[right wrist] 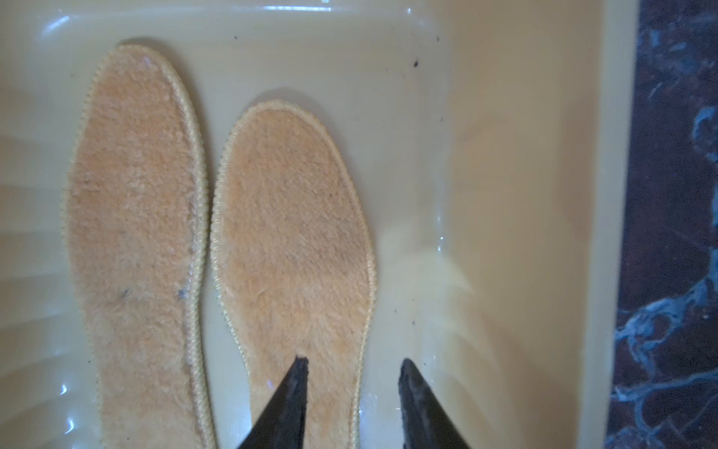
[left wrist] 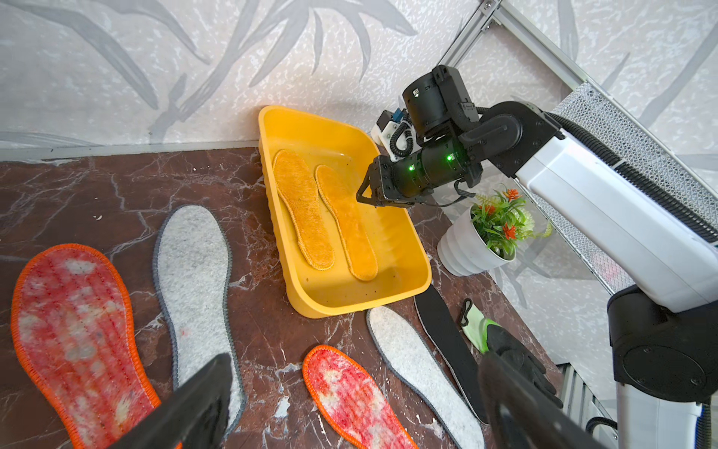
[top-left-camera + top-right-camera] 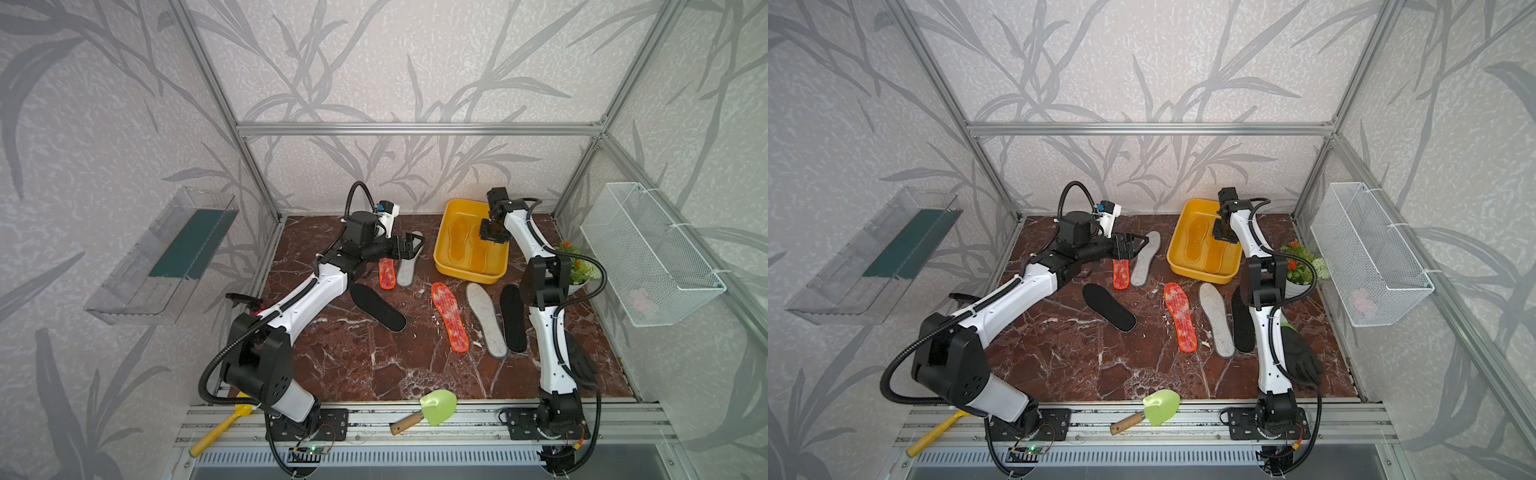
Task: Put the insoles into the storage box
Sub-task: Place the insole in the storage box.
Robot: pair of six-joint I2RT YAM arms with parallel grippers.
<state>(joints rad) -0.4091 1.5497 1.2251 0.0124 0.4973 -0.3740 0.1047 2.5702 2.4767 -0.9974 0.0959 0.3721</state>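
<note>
Yellow insoles lie flat in the storage box. Right gripper parted above them, seemingly empty: lift straight, clear the rim. Left gripper spread wide, holding nothing.

No legible text, label, brand, number or sign in any view. Storage box under the right gripper: plain yellow plastic. Insoles ahead of the left gripper: no readable print

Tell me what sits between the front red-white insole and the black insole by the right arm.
A light grey felt insole, lying flat alongside both; it shows in both top views.
</note>
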